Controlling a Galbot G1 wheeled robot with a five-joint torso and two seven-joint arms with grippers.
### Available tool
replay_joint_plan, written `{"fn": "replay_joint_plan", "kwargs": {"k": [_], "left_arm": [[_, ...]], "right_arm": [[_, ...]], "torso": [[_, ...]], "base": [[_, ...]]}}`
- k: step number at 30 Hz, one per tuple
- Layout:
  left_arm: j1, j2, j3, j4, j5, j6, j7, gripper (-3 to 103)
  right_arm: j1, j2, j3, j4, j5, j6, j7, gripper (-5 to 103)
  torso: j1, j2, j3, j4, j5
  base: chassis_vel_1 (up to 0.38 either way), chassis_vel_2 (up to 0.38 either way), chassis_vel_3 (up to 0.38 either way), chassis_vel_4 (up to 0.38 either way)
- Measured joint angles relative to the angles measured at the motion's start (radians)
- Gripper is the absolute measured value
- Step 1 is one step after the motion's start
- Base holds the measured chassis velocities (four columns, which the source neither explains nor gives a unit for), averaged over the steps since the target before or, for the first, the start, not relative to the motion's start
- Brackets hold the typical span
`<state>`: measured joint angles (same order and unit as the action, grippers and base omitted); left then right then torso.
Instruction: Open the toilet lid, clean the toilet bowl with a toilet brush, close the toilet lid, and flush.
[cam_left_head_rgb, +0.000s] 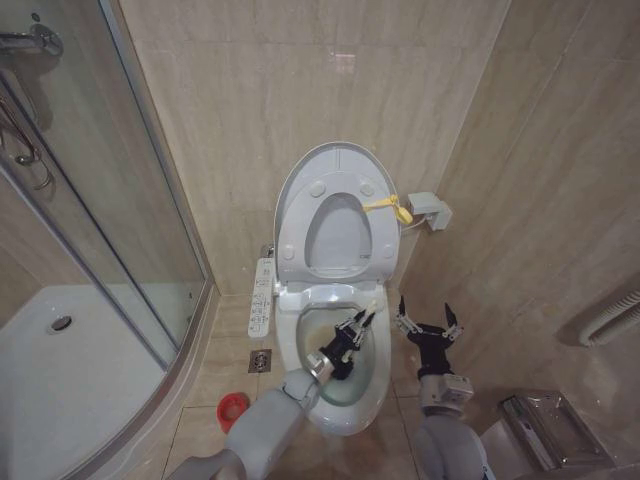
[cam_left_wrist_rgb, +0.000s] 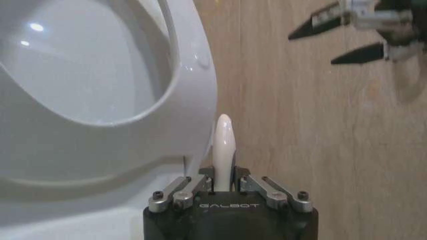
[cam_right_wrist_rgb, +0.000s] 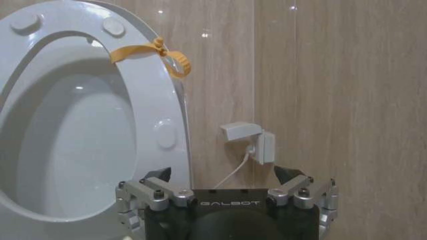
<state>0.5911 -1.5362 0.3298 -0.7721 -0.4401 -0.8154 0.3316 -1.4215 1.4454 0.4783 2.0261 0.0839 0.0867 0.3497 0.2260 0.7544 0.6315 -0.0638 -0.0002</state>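
- Toilet lid raised upright against the wall, seat up with it; a yellow strap hangs at its edge.
- Left gripper over the toilet bowl, fingers clamped on the toilet brush handle.
- Right gripper just beside the bowl's right rim, fingers spread, holding nothing.
- Red holder cup on the floor left of the bowl.
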Motion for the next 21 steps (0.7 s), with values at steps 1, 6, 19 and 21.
{"fn": "replay_joint_plan", "kwargs": {"k": [1, 6, 19, 21], "left_arm": [[0.000, 0.000, 0.000, 0.000, 0.000, 0.000, 0.000, 19], [0.016, 0.056, 0.004, -0.123, -0.016, 0.016, -0.029, 19], [0.184, 0.197, -0.040, -0.420, 0.016, 0.055, -0.094, 19], [0.227, 0.230, -0.065, -0.468, 0.025, 0.064, -0.097, 19]], "right_arm": [[0.000, 0.000, 0.000, 0.000, 0.000, 0.000, 0.000, 100], [0.000, 0.000, 0.000, 0.000, 0.000, 0.000, 0.000, 100], [0.000, 0.000, 0.000, 0.000, 0.000, 0.000, 0.000, 100], [0.000, 0.000, 0.000, 0.000, 0.000, 0.000, 0.000, 100]], "torso": [[0.000, 0.000, 0.000, 0.0000, 0.0000], [0.000, 0.000, 0.000, -0.0005, -0.0001], [0.000, 0.000, 0.000, -0.0001, -0.0002], [0.000, 0.000, 0.000, -0.0002, -0.0002]], "base": [[0.000, 0.000, 0.000, 0.000], [0.000, 0.000, 0.000, 0.000], [0.000, 0.000, 0.000, 0.000], [0.000, 0.000, 0.000, 0.000]]}}
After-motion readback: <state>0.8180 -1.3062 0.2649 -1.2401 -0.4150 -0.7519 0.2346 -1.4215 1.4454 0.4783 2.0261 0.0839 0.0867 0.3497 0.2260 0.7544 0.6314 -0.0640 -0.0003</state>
